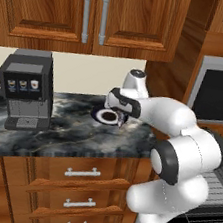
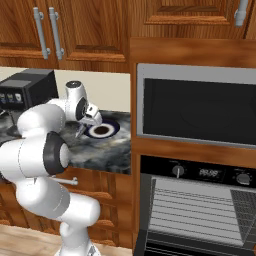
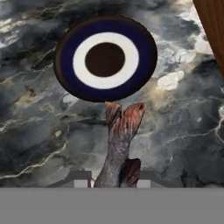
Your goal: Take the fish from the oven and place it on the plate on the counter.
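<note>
A brownish fish hangs tail-first from my gripper, which is shut on its body. The forked tail ends just short of the plate, a small round plate with a dark-blue rim, white ring and dark centre. It lies on the dark marble counter. In the left base view the gripper hovers over the counter at the right edge of the plate. The right base view has the gripper left of the plate. The oven stands open at lower right, its grey wire racks bare.
A black coffee machine stands on the counter's left part. A silver-framed appliance with dark glass sits above the oven. A wooden side panel borders the counter beside the plate. Wooden drawers run below the counter, cabinets above.
</note>
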Controlling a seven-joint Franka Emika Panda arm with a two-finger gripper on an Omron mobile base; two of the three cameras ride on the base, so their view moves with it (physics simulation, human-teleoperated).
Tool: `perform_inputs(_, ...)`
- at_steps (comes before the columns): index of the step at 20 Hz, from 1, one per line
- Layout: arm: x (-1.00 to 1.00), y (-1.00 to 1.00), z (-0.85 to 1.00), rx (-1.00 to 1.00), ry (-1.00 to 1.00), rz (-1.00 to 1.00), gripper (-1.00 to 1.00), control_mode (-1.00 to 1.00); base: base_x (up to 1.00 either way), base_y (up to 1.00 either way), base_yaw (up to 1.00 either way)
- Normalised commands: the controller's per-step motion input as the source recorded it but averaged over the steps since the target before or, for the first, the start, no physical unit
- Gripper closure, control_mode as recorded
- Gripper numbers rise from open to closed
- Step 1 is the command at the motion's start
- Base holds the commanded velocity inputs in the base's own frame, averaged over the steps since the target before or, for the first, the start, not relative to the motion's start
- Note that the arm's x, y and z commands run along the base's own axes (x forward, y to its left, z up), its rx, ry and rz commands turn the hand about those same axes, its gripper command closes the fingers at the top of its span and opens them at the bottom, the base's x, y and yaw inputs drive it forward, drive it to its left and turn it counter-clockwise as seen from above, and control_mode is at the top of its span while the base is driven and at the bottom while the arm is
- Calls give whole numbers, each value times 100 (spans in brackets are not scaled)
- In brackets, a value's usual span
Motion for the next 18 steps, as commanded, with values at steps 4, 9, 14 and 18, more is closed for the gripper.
perform_inputs(4, 20, 0, -35, -5, 0, 0, 100, -100, 0, 0, 0)
perform_inputs(9, 9, 0, -37, -6, -1, 0, 100, -100, 0, 0, 0)
perform_inputs(14, 17, 0, -29, -1, -4, 0, 100, -100, 0, 0, 0)
perform_inputs(18, 35, 0, -7, 0, -4, 0, 100, -100, 0, 0, 0)
